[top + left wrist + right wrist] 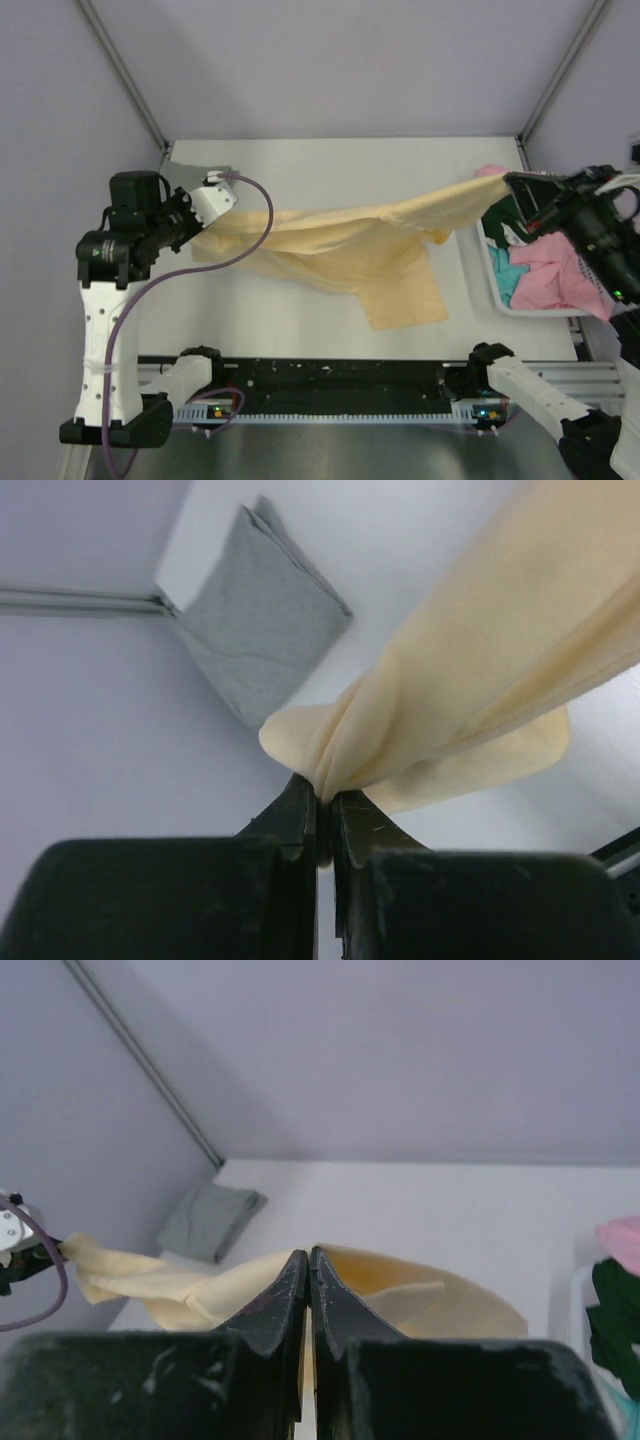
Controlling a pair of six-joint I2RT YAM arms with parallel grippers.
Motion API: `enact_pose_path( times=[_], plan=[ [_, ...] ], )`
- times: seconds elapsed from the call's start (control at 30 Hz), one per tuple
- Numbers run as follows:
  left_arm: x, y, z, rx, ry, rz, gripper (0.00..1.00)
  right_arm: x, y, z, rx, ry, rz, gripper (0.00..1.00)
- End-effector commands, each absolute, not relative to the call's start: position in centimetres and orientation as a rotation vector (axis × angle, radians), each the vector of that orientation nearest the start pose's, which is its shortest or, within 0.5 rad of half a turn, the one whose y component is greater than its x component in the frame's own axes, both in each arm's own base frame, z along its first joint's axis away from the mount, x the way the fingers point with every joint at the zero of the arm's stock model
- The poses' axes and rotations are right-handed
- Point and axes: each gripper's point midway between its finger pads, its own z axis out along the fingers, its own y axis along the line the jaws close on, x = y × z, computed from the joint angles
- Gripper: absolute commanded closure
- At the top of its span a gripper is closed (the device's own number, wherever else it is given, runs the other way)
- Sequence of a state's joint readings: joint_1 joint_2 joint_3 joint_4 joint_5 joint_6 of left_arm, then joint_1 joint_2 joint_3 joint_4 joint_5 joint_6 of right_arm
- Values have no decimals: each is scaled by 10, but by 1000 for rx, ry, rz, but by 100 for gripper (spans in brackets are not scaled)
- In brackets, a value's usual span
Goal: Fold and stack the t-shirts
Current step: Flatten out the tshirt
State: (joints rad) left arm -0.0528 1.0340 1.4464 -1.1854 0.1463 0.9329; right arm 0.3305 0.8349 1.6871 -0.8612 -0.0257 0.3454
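stretching across the middle of the top view, the pale yellow-peach t-shirt (340, 245) hangs between the two arms. its middle sags in the air above the white table (330, 170) and one flap lies toward the lower centre. the left gripper (325, 798), at the left of that view, has its jaws pressed together on a bunched corner of the shirt. its wrist view shows cloth pinched in the thin slit between the fingers. the right gripper (309, 1255), at the right edge of the top view, is likewise clamped tight on the opposite end, and the fabric runs away from its tips toward the left arm. a folded grey t-shirt (255, 620) lies flat in the table's far-left corner, just beyond the left gripper and apart from the yellow one. at the right of the top view a white bin (478, 275) holds crumpled cloth: a pink t-shirt (555, 270), a teal t-shirt (503, 285) and a dark green t-shirt (615, 1305), piled together under the right arm.
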Motion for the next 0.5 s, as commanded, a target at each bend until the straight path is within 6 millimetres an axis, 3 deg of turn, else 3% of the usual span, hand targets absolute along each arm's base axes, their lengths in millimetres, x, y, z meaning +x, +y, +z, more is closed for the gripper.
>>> enact_pose_path(
  times=[0.0,0.13,0.23,0.3,0.37,0.47],
  plan=[
    [197,-14,358,1181,1921,238,100,130,77,563,-89,1386,619,100],
    [161,-21,392,1186,1827,235,100,85,72,605,-122,1242,685,100],
    [151,-18,404,1122,1810,256,100,70,63,624,-108,1173,670,100],
    [153,-17,402,1105,1833,248,100,84,53,627,-49,1178,617,100],
    [161,-21,394,1120,1859,210,100,112,53,625,-8,1210,576,100],
    [186,-25,379,1106,1920,154,100,183,64,614,22,1304,490,100]
  ],
)
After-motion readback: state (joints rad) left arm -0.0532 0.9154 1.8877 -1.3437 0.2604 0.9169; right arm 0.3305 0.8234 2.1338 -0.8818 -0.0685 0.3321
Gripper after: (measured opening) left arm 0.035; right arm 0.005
